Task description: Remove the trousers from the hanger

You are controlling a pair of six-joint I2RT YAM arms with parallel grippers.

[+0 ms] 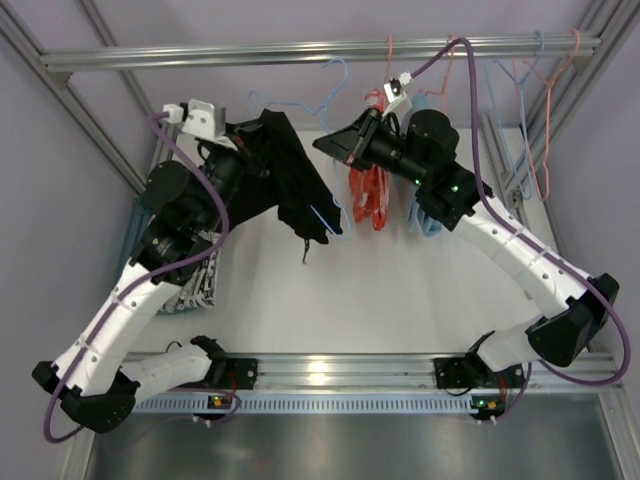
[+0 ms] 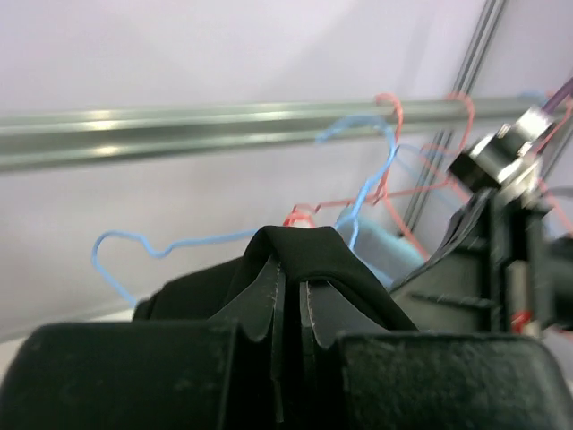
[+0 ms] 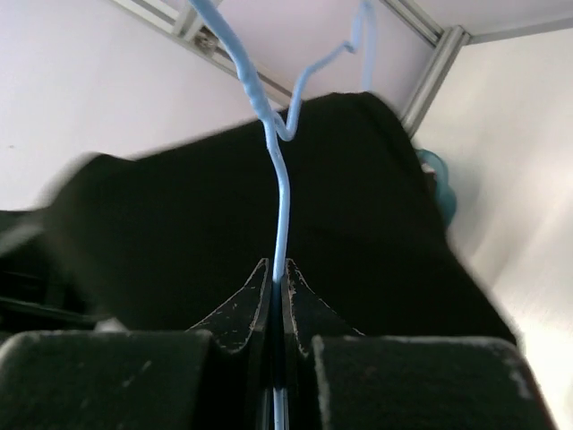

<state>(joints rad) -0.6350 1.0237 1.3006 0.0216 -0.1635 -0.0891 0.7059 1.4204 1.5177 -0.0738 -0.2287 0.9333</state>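
The left gripper (image 2: 291, 288) is pinching shut on a fold of the plain black cloth trousers (image 1: 298, 188), which are draping over the thin blue wire hanger (image 3: 285, 206) between the arms, while the right gripper (image 3: 277, 279) is clamping that hanger's wire.

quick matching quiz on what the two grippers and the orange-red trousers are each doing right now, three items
Things:
1. left gripper
2. right gripper
3. orange-red trousers

States:
A. shut on the blue hanger wire
B. hanging free, in neither gripper
C. shut on the black trousers

Pairs: 1-C, 2-A, 3-B
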